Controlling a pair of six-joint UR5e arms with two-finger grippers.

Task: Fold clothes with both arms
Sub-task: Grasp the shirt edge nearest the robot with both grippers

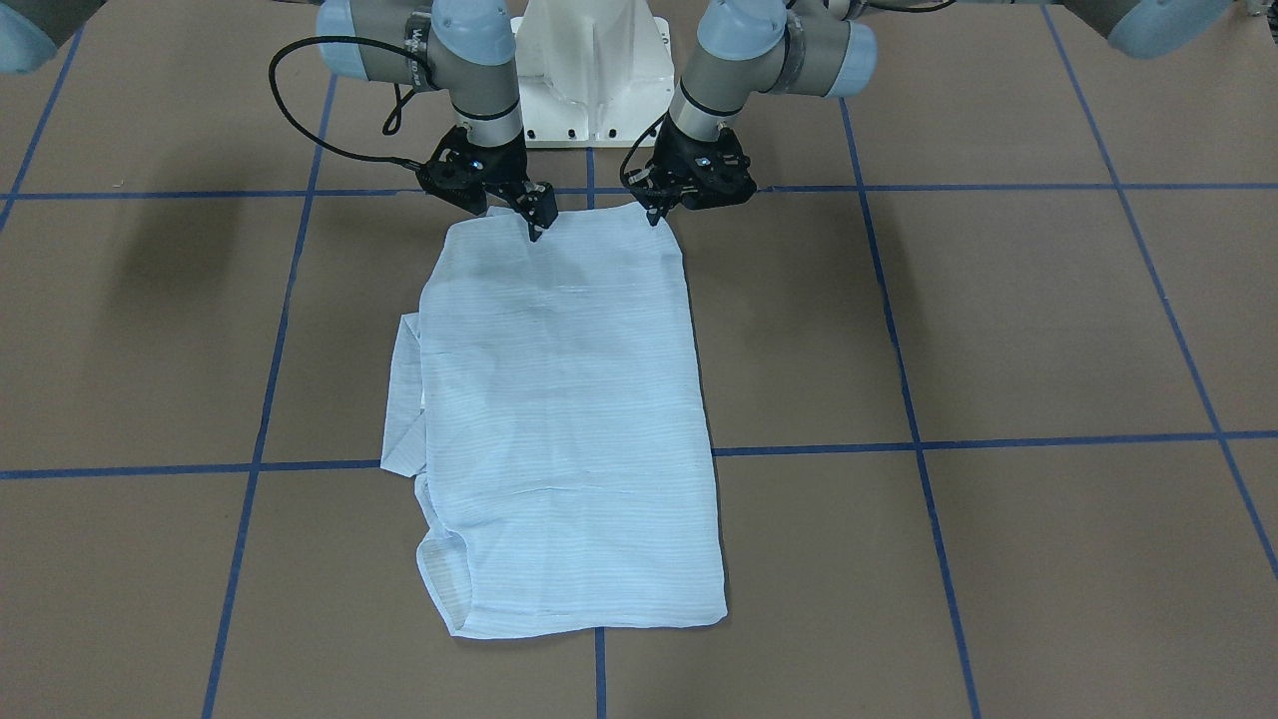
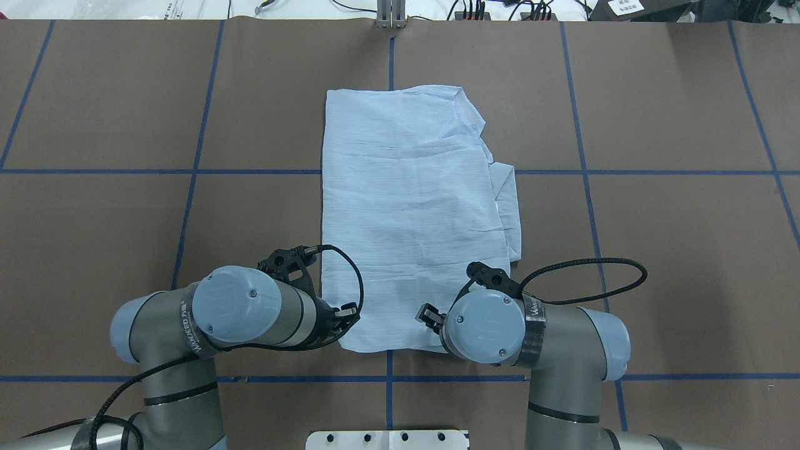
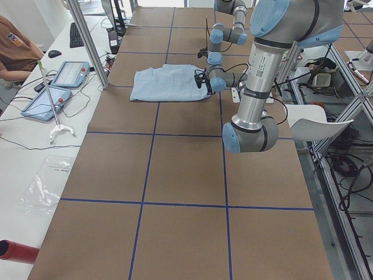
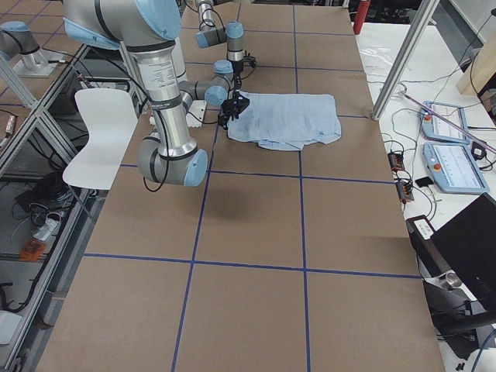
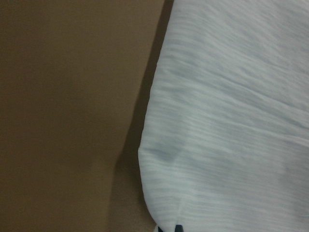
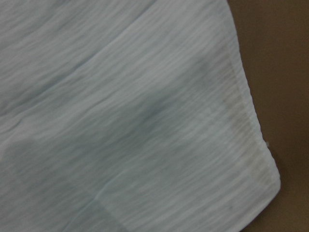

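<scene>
Shirt (image 1: 564, 399) flat, centre of surface (image 1: 998, 320); L gripper narrow, pinching one robot-side corner, R gripper wide open at the other.

Light-blue striped shirt (image 1: 569, 419), folded flat

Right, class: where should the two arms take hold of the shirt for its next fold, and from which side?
The two corners of its short edge nearest the robot's base, one per arm, from above. The shirt lies flat as a long rectangle running away from the base, so that edge could probably carry over lengthwise.
</scene>
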